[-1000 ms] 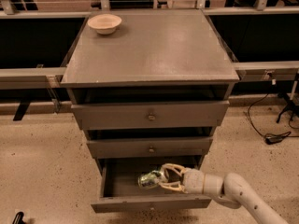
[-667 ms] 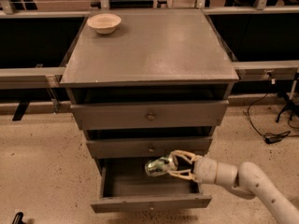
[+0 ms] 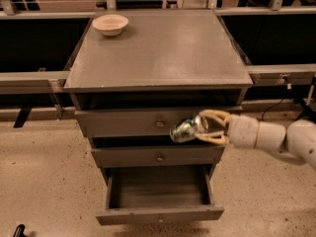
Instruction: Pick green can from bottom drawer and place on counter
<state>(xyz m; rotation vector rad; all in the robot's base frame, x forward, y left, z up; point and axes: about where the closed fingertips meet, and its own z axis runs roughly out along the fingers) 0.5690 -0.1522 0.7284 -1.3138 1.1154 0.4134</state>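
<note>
My gripper (image 3: 200, 128) is shut on the green can (image 3: 183, 130), a shiny green can lying sideways between the pale fingers. It hangs in front of the top drawer's right half, above the open bottom drawer (image 3: 159, 215) and below the counter's front edge. The arm reaches in from the right. The bottom drawer is pulled out and its inside looks bare. The counter (image 3: 163, 48) is the flat grey top of the cabinet.
A cream bowl (image 3: 110, 24) sits at the counter's far left corner. The top drawer (image 3: 118, 123) and middle drawer (image 3: 123, 157) are closed. Grey rails run left and right behind the cabinet. A cable lies on the floor at the right.
The gripper has lifted the green can out of the bottom drawer and risen to the height of the top drawer front.
</note>
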